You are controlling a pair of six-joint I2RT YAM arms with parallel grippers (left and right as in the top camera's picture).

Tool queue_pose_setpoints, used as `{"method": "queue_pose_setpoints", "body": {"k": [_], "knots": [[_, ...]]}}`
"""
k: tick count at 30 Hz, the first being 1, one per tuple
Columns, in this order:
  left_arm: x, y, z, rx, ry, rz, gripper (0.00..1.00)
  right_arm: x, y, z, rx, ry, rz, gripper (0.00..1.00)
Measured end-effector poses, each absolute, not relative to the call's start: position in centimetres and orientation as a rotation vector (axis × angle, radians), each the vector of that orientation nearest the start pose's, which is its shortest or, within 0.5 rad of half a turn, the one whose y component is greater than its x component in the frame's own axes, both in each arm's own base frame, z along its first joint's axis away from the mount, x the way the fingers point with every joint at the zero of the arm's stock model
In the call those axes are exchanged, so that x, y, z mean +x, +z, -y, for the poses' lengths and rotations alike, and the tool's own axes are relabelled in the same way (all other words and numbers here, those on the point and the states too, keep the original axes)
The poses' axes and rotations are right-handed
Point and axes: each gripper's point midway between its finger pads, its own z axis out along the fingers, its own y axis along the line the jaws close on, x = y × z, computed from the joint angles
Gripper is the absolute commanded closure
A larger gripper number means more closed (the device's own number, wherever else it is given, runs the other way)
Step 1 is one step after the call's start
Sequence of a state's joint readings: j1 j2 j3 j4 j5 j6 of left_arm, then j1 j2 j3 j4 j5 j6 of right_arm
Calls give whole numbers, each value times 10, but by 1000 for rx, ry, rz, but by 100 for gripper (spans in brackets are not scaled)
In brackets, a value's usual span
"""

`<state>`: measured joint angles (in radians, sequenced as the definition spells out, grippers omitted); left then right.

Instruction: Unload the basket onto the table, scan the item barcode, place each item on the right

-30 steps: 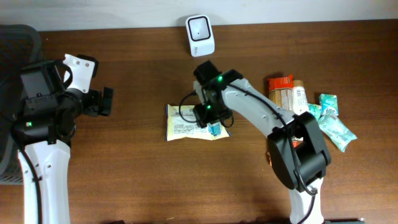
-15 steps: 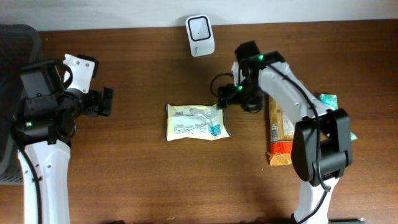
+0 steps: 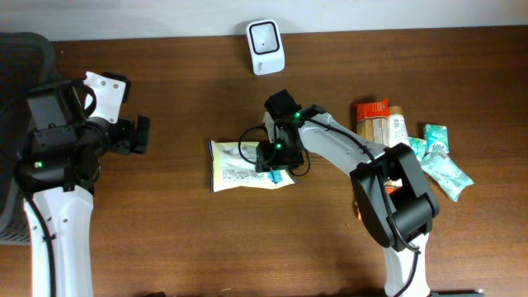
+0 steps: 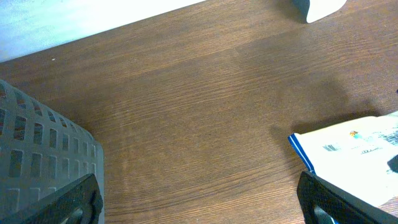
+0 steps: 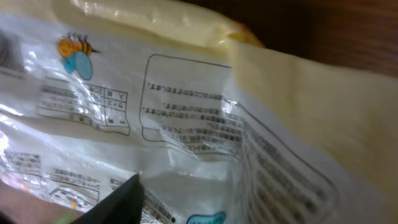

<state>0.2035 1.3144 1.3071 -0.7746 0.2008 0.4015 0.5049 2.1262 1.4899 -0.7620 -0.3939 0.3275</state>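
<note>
Half a second back the right arm was swung out toward the snack pile [image 3: 404, 136]. Now the right gripper [image 3: 276, 155] sits again over the right end of the yellow-and-white packet [image 3: 239, 167], and the packet lies a little further left on the table [image 3: 165, 239].

From overhead, the packet is at mid-table, nearer than the white scanner [image 3: 266, 36] at the far edge, with the snack pile well apart to its right. The left gripper [image 3: 140, 134] hangs off at the left. Whether the right claw pinches the packet cannot be told from above.

The left wrist view adds what the overhead hides: its two fingertips [image 4: 74, 202] stand spread wide over bare wood. A grey perforated bin [image 4: 37, 149] is at the left and the packet's blue-edged corner at the right.

The right wrist view is filled with crinkled wrapper print and a bee logo. One dark fingertip [image 5: 121, 199] shows at the bottom edge, its partner unseen, so the grip is uncertain here too.
</note>
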Motion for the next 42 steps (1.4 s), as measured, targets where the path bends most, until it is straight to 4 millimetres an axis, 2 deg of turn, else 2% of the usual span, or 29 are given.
{"method": "queue_pose_setpoints", "body": {"k": [1,2,7,11,13,17,18,19,20,21,25,28,31,35,38,40,42], "knots": [[370,256,-41,328,65,-2310,1,347,11,-267,-303,667,-3059,94],[370,256,-41,328,65,-2310,1,347,10,-266,-297,664,-3060,96],[370,256,-41,328,65,-2310,1,346,9,-267,-288,668,-3066,96],[370,256,-41,328,65,-2311,1,340,18,-266,-388,680,-3064,96],[370,256,-41,328,65,-2310,1,343,50,-268,-464,694,-2995,96],[370,256,-41,328,65,-2310,1,360,166,-270,-553,754,-2682,96],[370,256,-41,328,65,-2311,1,358,201,-262,-551,763,-2597,96],[370,256,-41,328,65,-2311,1,356,222,-256,-544,768,-2549,96],[370,256,-41,328,65,-2311,1,355,228,-254,-543,774,-2533,96],[370,256,-41,328,65,-2311,1,351,249,-248,-550,798,-2477,96],[370,256,-41,328,65,-2311,1,340,282,-242,-569,879,-2387,96],[370,256,-41,328,65,-2311,1,330,304,-239,-582,971,-2328,96],[370,256,-41,328,64,-2311,1,331,319,-222,-542,1096,-2288,96],[370,256,-41,328,65,-2311,1,341,321,-167,-346,1188,-2320,96],[370,256,-41,328,65,-2311,1,336,318,-135,-259,1239,-2338,96],[370,256,-41,328,65,-2311,1,331,316,-125,-246,1254,-2344,96],[370,256,-41,328,65,-2311,1,326,315,-124,-268,1265,-2346,96]]}}
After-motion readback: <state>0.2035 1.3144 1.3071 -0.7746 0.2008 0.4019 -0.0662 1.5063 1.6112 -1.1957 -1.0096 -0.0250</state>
